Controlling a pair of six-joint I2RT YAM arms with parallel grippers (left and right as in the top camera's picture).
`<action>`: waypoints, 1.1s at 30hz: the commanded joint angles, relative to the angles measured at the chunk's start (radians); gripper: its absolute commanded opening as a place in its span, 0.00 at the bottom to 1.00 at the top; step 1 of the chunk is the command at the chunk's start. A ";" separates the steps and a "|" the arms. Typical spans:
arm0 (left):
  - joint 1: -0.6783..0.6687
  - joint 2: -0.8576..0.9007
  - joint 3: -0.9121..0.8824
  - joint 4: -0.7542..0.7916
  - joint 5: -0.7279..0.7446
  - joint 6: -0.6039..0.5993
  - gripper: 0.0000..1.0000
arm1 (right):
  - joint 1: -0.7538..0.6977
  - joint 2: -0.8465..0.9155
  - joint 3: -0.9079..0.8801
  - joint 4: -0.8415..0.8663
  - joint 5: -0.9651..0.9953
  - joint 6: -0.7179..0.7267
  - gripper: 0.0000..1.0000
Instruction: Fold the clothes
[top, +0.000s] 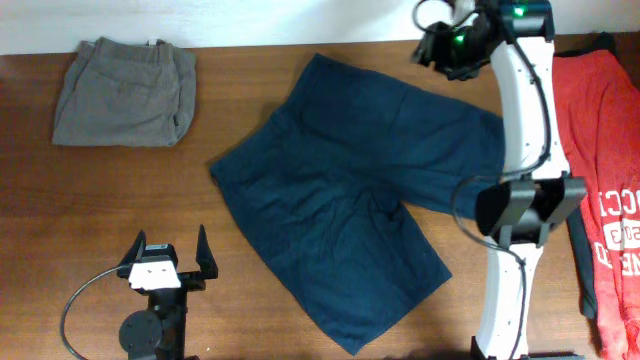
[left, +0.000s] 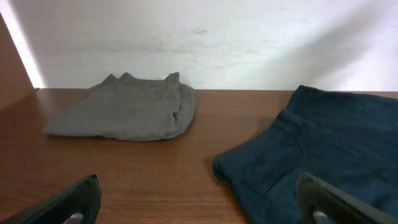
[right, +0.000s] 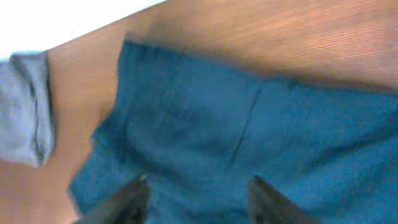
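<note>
Nearest the robot's base, at the front left of the brown wooden bench (top: 90, 200), the left pincer (top: 170, 252) stays raised with its 2 black fingers spread wide and nothing between them. Its wrist view looks out across wood and cloth, so it seems parked out of the way rather than engaged.

Just beyond it, across the middle of the bench, lies the task's item: 1 pair of dark navy blue cloth shorts (top: 340, 190), spread flat and unfolded on a diagonal. The waistband faces left. 1 wide leg runs toward the near edge and the other toward the right, where the white right arm (top: 525, 130) crosses above it. That open, single-layer spread suits folding, since every edge can be reached, and I judge that no fold has been made yet.

To the right, a red T-shirt with white lettering (top: 610, 200) lies at the bench edge, apart from the task.

Farther back, the right arm stretches to the far side, where the right pincer (right: 199, 202) hovers above the navy cloth with its fingers apart and empty, though that view is blurred. It is closing while still high above the shorts.

At the far left corner sits a folded pair of grey-olive cloth shorts (top: 125, 90), well apart from the navy pair and likely set aside.
</note>
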 joint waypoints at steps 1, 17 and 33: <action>0.004 -0.005 -0.007 0.002 0.011 0.008 0.99 | 0.054 -0.011 0.067 -0.122 0.040 -0.025 0.35; 0.004 -0.005 -0.007 0.002 0.011 0.008 0.99 | 0.246 -0.131 -0.066 -0.307 0.262 0.079 0.04; 0.004 -0.005 -0.007 0.002 0.011 0.008 0.99 | 0.328 -0.336 -0.894 -0.181 0.321 0.193 0.04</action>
